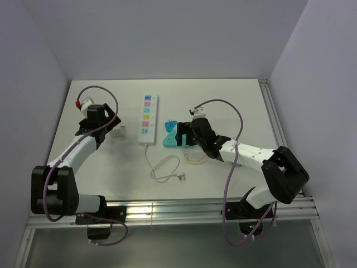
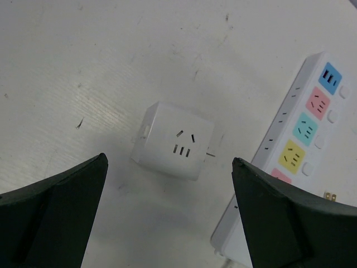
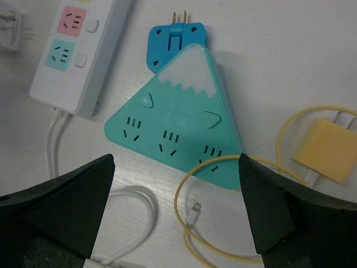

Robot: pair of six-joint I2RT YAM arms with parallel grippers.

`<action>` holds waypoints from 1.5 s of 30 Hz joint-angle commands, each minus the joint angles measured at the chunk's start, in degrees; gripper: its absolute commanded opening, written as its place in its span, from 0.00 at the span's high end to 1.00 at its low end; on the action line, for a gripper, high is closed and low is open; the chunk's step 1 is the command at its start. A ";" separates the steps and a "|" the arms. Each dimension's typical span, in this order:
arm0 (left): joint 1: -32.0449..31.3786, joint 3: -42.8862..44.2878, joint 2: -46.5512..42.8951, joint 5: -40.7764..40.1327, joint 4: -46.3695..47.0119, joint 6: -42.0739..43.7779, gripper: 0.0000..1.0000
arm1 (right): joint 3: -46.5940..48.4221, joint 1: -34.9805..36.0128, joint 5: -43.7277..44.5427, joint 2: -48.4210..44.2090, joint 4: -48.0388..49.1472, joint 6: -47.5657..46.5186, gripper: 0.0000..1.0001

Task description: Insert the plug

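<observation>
The plug most likely meant is the white cube adapter, though the blue plug head [image 3: 175, 42] on the teal triangular adapter [image 3: 178, 106] is another candidate. The teal piece lies flat on the table just right of the near end of the power strip [image 1: 148, 119], close to it but apart. Its long axis runs left to right, roughly across the strip's direction, and its two metal prongs [image 3: 179, 17] point to the far side, not at the sockets. I judge it would have to be lifted and turned before the prongs can meet a socket.

The right gripper [image 3: 175, 162] is the nearer one to the teal piece. It hangs directly over the wide near edge of the teal adapter, fully spread to left and right of it, and grasps nothing (no contact with the plastic is visible). A yellow charger [image 3: 326, 148] and its yellow cable [image 3: 223, 223] lie just right of the adapter, the cable looping over the near right corner.

The left gripper [image 2: 170, 167] hovers over the white cube, left of the strip, likewise spread wide and empty.
</observation>
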 commanded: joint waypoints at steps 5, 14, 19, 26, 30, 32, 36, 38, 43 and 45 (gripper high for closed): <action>0.03 7.72 7.50 -0.26 -1.97 3.12 0.00 | -0.06 0.25 -0.05 -0.95 1.85 -0.63 0.02; -0.06 7.99 12.96 2.21 -0.30 3.57 0.02 | 0.64 0.34 1.36 -0.87 0.97 -0.63 0.02; -0.06 8.69 15.42 1.15 -1.09 3.92 0.03 | 0.64 0.34 1.62 -0.87 0.97 -0.63 0.02; -0.06 8.69 17.35 0.89 -0.65 4.53 0.08 | 0.99 0.25 1.89 -0.60 0.79 -0.63 0.02; -0.06 10.27 18.32 0.98 -1.79 5.67 0.27 | 0.99 0.25 1.89 -0.60 0.71 -0.72 0.02; -0.32 10.36 17.71 0.37 -2.06 5.76 0.39 | 1.08 0.25 1.80 -0.52 0.71 -0.72 0.02; -2.07 10.36 15.69 -1.66 -2.76 5.76 0.44 | 1.17 0.25 -0.13 -0.08 1.32 -0.99 0.03; -3.13 10.36 14.99 -1.13 -3.11 5.41 0.45 | 0.82 0.34 -2.58 -0.25 2.63 -1.25 0.03; -6.99 8.96 12.88 0.54 -2.85 3.22 0.45 | 0.11 0.34 -5.67 -0.25 4.22 -1.07 0.03; -8.75 8.08 12.35 -0.42 -3.03 1.47 0.44 | 0.11 0.34 -5.41 0.01 4.05 -1.07 0.03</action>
